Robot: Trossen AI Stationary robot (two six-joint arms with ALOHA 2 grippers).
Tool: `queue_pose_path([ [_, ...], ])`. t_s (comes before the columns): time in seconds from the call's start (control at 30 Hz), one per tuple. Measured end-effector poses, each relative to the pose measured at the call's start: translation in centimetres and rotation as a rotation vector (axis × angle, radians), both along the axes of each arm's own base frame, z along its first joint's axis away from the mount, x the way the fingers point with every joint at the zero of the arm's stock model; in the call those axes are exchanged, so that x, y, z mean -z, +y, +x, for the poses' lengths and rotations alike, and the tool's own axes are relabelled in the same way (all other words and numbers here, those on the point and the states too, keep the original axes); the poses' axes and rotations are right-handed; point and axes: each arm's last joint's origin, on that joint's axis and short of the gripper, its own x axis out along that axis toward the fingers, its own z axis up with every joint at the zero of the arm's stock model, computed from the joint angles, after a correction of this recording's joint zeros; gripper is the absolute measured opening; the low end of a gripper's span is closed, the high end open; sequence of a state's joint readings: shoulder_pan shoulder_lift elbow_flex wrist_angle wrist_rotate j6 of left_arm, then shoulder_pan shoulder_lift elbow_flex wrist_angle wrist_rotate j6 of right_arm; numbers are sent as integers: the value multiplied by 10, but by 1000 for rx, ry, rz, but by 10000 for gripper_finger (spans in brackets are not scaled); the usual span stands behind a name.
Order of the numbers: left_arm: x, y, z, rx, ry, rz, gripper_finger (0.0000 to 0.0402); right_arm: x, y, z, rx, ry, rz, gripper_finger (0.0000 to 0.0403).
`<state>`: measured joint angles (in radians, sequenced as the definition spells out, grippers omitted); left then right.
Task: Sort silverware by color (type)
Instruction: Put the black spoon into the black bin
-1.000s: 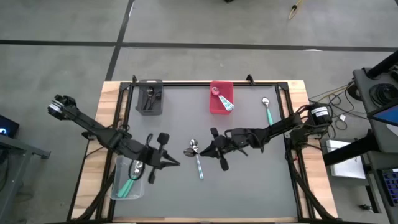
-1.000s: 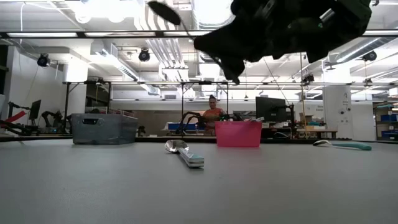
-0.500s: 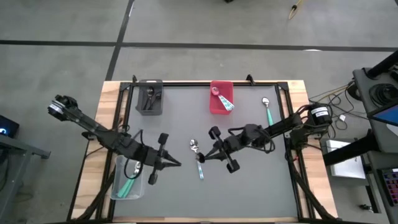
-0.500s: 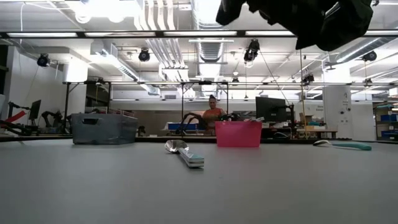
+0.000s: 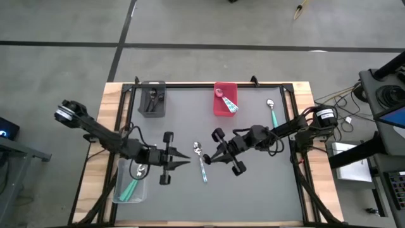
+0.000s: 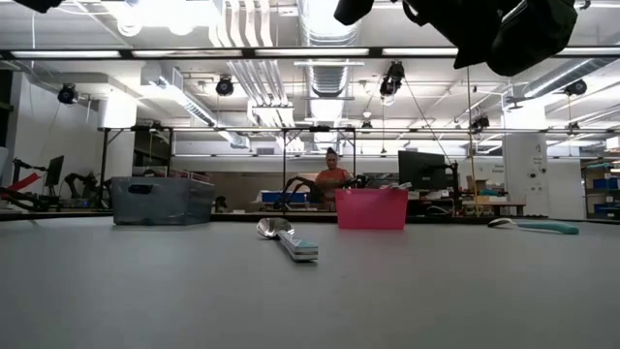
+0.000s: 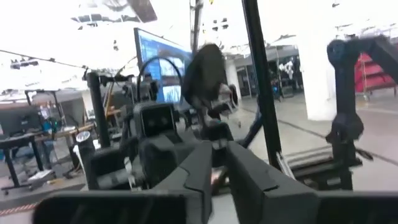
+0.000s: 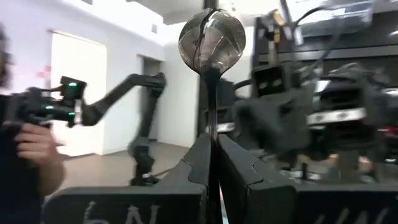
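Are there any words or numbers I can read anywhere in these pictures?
None can be read.
White marks on the right gripper's housing, right wrist view: cut off at the picture's edge, unreadable.
Blue monitor behind, left wrist view: too blurred.
Grey bin and red bin: no labels visible.

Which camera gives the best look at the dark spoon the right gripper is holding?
The right wrist view: the dark spoon stands upright, its stem pinched in the shut right gripper, bowl near the top of the frame. The left wrist view shows it blurred. In the high view its dark bowl shows at the gripper's tips; the low view doesn't show it.
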<state>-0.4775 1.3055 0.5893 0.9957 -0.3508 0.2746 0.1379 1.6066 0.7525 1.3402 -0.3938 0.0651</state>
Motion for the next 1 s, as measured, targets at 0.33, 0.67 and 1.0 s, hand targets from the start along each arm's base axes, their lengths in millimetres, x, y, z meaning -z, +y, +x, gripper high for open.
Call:
queue_pose_path([
  [0.33, -11, 6, 25, 51, -13, 22, 144, 4, 2, 1, -91, 96, 49, 9],
  [0.67, -15, 18, 35, 122, -34, 149, 182, 10, 5, 2, -118, 164, 45, 9],
  [1.0, -15, 28, 59, 204, -32, 186, 182, 6, 5, 5, -134, 194, 93, 9],
])
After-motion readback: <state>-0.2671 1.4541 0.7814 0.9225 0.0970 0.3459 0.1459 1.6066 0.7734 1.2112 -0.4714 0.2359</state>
